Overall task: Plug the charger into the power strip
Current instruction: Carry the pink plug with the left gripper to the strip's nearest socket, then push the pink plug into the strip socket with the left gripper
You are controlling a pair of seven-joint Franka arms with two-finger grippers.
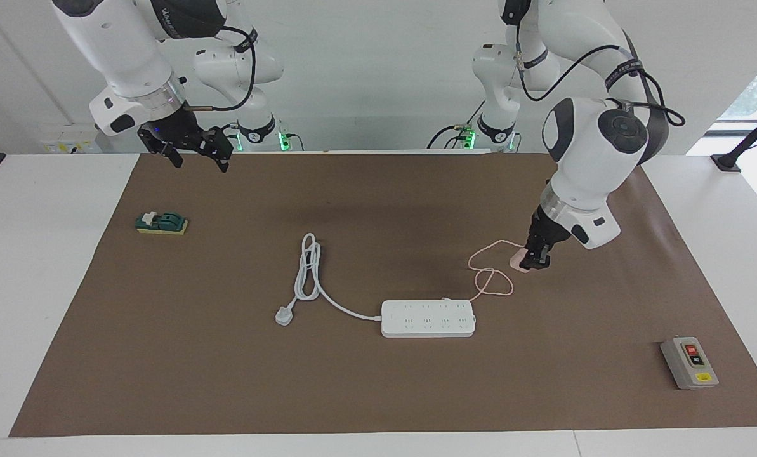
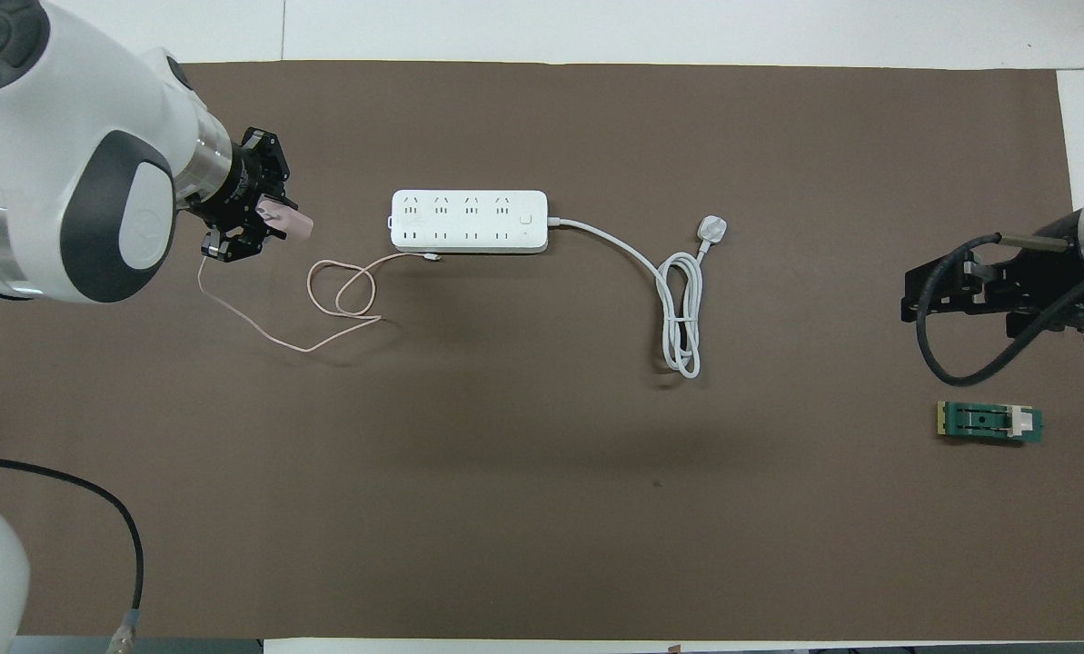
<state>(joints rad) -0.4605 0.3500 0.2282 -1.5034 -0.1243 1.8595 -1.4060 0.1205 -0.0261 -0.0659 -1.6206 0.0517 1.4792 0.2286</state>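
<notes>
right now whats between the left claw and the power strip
Only loops of the charger's pink cable on bare brown mat lie between the left claw, at the charger, and the power strip; the overhead view shows it.

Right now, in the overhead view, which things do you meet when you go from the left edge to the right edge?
Left gripper on the charger → pink cable → power strip → coiled white cord → its plug → right gripper, waiting → green block.

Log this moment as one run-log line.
left gripper: shut on charger, beside power strip | charger: unplugged | right gripper: open, waiting over mat edge
</notes>
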